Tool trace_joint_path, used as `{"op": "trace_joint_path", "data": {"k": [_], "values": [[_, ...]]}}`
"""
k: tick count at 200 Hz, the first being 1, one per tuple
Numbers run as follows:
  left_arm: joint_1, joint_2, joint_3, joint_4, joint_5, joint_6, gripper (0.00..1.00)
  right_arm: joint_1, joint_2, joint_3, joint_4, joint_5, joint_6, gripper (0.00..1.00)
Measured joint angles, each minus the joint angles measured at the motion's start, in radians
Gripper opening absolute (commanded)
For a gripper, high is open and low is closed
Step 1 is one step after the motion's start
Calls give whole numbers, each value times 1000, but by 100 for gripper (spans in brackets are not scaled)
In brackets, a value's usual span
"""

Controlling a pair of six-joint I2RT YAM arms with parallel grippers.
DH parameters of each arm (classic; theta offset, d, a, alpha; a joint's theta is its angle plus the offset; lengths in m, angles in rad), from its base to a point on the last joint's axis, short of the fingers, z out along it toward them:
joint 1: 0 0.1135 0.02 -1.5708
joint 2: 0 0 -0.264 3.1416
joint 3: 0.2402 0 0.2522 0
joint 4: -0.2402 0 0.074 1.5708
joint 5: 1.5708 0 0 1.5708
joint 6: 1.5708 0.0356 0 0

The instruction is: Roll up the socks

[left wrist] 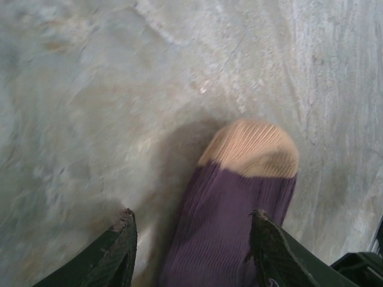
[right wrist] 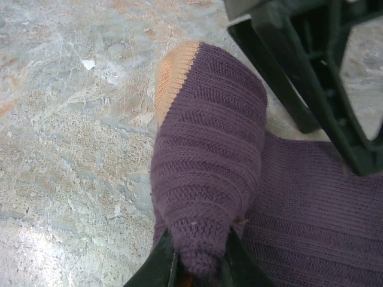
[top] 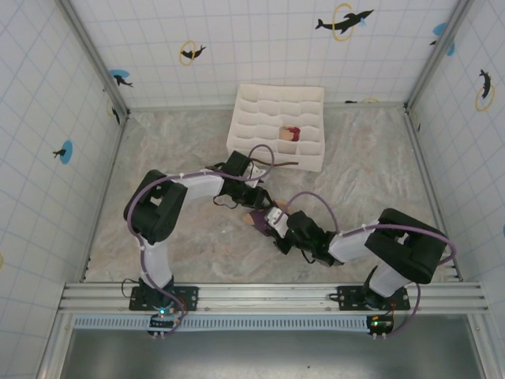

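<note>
Both arms bend in and meet at the middle of the surface (top: 170, 146). The left hand (left wrist: 191, 216) is open, with one finger on each side of the purple sock (left wrist: 230, 230). The right hand (right wrist: 198, 244) pinches a fold of that sock tight. The left hand sits close beside the fold. Behind them stands the white box (top: 260, 106), with the beige sock (top: 290, 133) in one pocket.
</note>
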Motion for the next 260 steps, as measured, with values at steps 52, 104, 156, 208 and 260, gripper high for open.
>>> {"op": "trace_joint_path", "data": {"k": [52, 104, 156, 208, 260], "values": [[-15, 54, 18, 53, 28, -3, 10, -7, 3, 6, -6, -16, 0, 0], [-2, 44, -28, 119, 10, -66, 0, -100, 11, 33, -45, -173, 71, 0], [43, 2, -88, 177, -44, -162, 0, -243, 72, 74, -55, -421, 238, 0], [52, -2, -90, 190, -71, -219, 30, -320, 151, 118, -39, -555, 386, 0], [86, -40, -84, 197, -158, -293, 49, -433, 257, 206, -51, -718, 552, 0]]}}
